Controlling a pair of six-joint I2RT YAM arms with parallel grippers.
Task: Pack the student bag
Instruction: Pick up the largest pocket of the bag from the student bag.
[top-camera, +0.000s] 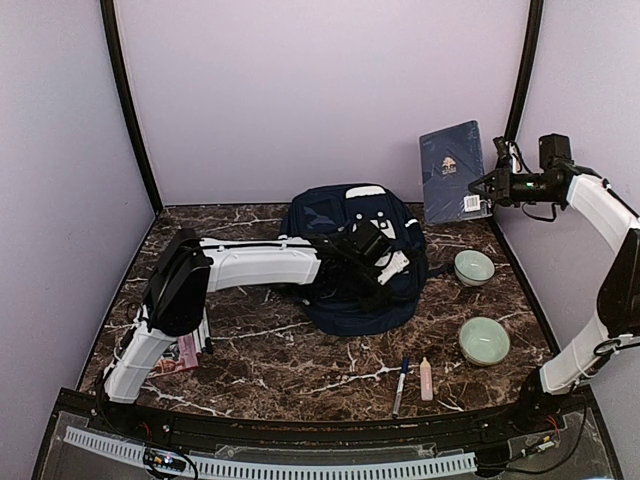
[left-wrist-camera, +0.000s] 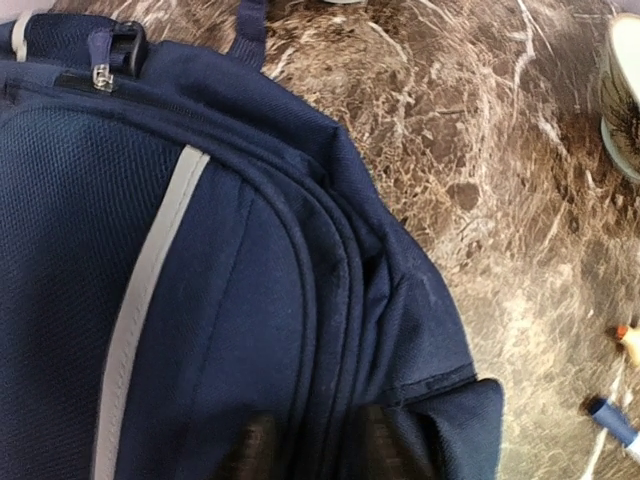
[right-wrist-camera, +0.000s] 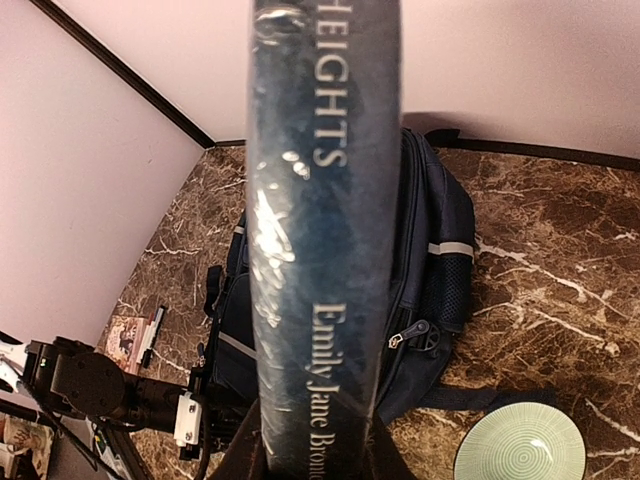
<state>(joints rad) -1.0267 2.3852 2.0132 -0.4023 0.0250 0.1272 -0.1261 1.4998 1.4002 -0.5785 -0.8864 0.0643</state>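
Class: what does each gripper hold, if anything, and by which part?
Right gripper holds the book by its spine edge. Left gripper touches the bag; hold cannot be told.

Navy student bag (top-camera: 345, 310) with a white stripe (left-wrist-camera: 140, 300), dark blue book (top-camera: 452, 170), pale green bowls (top-camera: 474, 267) (top-camera: 484, 341), brown white-veined marble table (top-camera: 260, 350).

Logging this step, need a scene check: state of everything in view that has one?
student bag: lying flat on table, visible zips look closed.
book: held above the table by right gripper.
right gripper: shut on book.
left gripper: fingers astride bag seam, grip unclear.
far bowl: upright, empty.
near bowl: upright, empty.
marker: lying flat, capped.
pink stick: lying flat.
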